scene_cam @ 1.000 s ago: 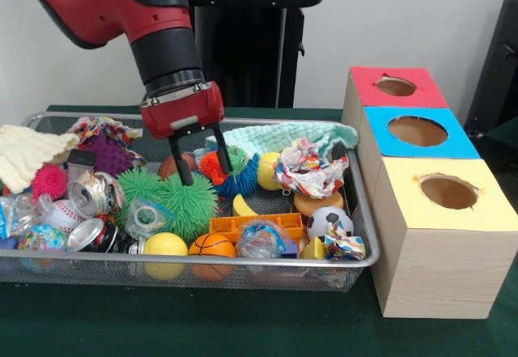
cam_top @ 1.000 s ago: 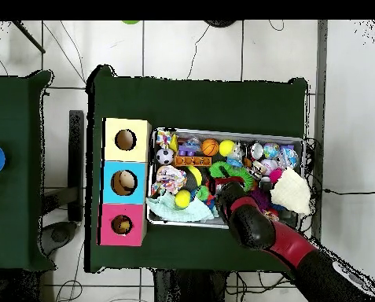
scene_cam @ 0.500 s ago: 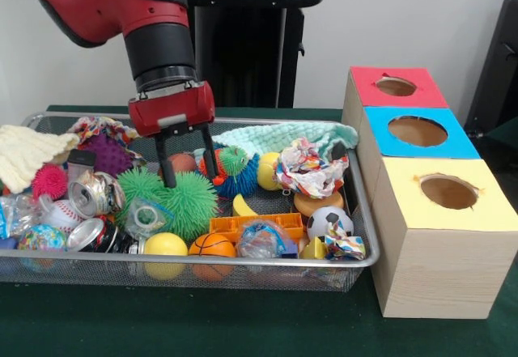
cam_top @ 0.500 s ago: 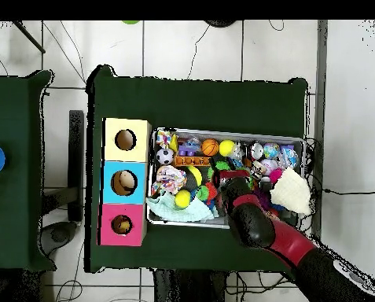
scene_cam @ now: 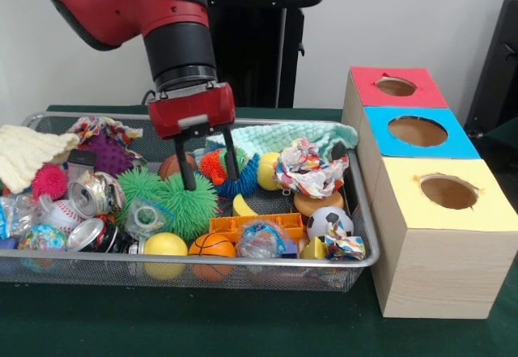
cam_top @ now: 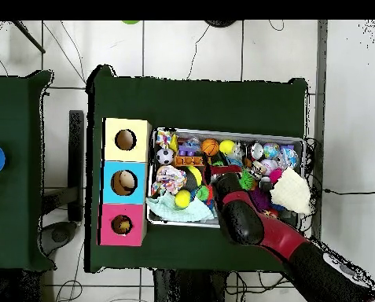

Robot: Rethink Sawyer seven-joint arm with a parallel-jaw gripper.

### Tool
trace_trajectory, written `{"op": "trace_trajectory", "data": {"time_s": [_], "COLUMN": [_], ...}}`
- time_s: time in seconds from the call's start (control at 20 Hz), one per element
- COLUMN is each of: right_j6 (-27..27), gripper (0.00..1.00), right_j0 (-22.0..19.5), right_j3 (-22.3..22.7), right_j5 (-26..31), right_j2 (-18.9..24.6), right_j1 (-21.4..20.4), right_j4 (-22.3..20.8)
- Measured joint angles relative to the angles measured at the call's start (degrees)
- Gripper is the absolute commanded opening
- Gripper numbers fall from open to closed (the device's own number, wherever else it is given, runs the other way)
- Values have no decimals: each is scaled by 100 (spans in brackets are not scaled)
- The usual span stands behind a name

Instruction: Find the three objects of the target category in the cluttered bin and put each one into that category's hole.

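1. The gripper [scene_cam: 209,167] is held with its two black fingers spread and nothing between them, low over the middle of the bin [scene_cam: 360,211].
2. An orange spiky ball [scene_cam: 212,163] lies behind the fingers, seen through the gap between them; a brown ball [scene_cam: 170,165] sits just outside one finger, and a green spiky ball [scene_cam: 188,205] lies just below its tip.
3. The target category cannot be told. If the orange ball is meant, the fingers should be moved over it and lowered to either side of it before closing, so that neighbours are not caught.
4. Soft rubbery spikes are expected to yield, so a grasp across the ball's middle is advised.
5. Further out lie crushed metal cans [scene_cam: 93,195], crumpled printed paper [scene_cam: 307,169] and knitted cloth [scene_cam: 279,136].
6. The box [scene_cam: 441,244], with red, blue and yellow round-holed tops, stands right beside the bin.
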Motion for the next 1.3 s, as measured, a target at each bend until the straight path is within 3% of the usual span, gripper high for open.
{"op": "trace_trajectory", "data": {"time_s": [0.35,1.3], "right_j6": [0,0], "gripper": [100,100], "right_j0": [281,390], "right_j3": [-2,-298], "right_j5": [-359,-524], "right_j2": [-31,-103], "right_j1": [231,976], "right_j4": [1,-136]}}
